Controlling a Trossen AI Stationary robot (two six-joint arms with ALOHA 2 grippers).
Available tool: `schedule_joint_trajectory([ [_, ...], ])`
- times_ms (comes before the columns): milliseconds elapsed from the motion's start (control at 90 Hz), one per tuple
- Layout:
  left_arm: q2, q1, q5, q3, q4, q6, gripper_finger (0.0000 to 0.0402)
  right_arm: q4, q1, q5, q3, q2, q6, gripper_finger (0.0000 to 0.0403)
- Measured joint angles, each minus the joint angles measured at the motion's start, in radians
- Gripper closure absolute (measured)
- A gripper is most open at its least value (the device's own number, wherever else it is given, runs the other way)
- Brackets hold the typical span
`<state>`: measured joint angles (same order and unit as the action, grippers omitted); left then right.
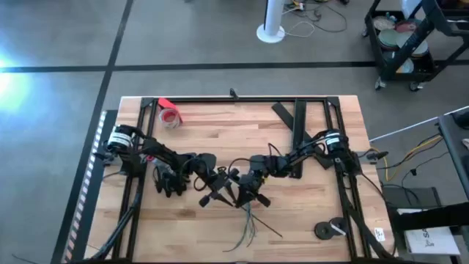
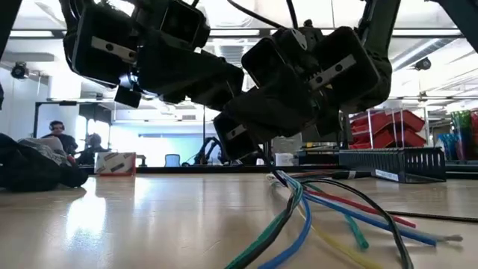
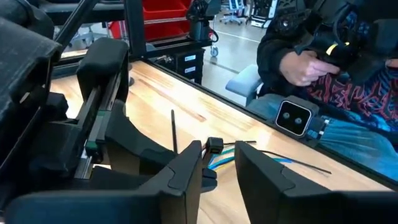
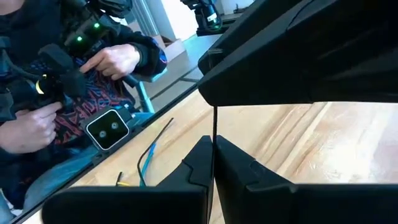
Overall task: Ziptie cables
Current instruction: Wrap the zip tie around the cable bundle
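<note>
On the pale wooden worktop [image 1: 293, 220], my two dark arms meet mid-table. My right tool [image 4: 213, 163] pinches the thin dark plastic ziptie [image 4: 214, 127] upright; my left tool [image 3: 217, 171] stands narrowly apart. The loose multicoloured cables [image 2: 328, 213] fan toward the near edge, beyond them a seated person [image 3: 336, 68].

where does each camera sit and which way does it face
High: overhead, looking down; both arms meet mid-table above the loose coloured cables.
Low: table height, looking level; both dark grippers hang over the cables.
Left wrist: past the left gripper toward a seated person.
Right wrist: past the right gripper, pinching the thin dark ziptie.
Both wrist views share the person.
</note>
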<state>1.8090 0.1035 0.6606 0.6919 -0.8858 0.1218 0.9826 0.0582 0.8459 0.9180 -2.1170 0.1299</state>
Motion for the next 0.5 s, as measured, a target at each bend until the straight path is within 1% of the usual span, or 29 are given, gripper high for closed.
schedule_joint_trajectory([
  [211,0.029,0.018,-0.066,-0.002,-0.043,0.016,0.0329,-0.011,-0.002,0.002,0.000,0.000,0.003,0.0403],
  [344,0.036,0.020,-0.071,-0.007,-0.064,0.014,0.0340,-0.016,-0.002,0.003,0.000,0.000,0.003,0.0403],
  [444,0.036,0.024,-0.084,-0.024,-0.115,-0.009,0.0349,-0.011,-0.002,0.000,0.000,0.000,-0.003,0.0403],
  [500,0.036,0.033,-0.120,-0.041,-0.148,-0.019,0.0353,-0.009,-0.002,-0.001,0.000,0.000,-0.004,0.0403],
])
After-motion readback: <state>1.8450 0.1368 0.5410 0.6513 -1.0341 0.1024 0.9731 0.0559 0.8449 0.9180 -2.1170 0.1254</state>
